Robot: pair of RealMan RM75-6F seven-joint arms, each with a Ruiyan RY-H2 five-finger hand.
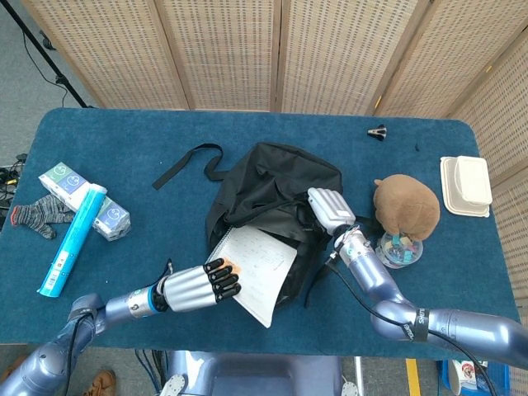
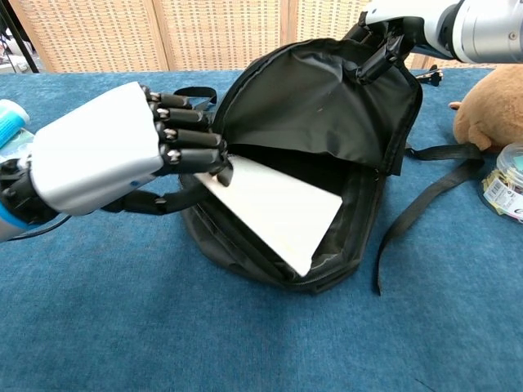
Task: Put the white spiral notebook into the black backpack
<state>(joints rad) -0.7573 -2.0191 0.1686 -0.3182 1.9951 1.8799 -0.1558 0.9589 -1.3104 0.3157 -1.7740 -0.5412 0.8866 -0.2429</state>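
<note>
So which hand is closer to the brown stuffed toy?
Right. The right hand lifts the backpack flap just beside the stuffed toy; the left hand holds the notebook across the bag.

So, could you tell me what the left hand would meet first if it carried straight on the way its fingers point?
Probably the black backpack: the left hand, gripping the white spiral notebook, points into its open mouth.

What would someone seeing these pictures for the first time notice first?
Most striking is the black backpack in the middle of the blue table, its flap pulled up by the right hand. The left hand holds the white spiral notebook at the near edge, the far part already inside the opening. To the right sit a brown plush toy and a small jar.
</note>
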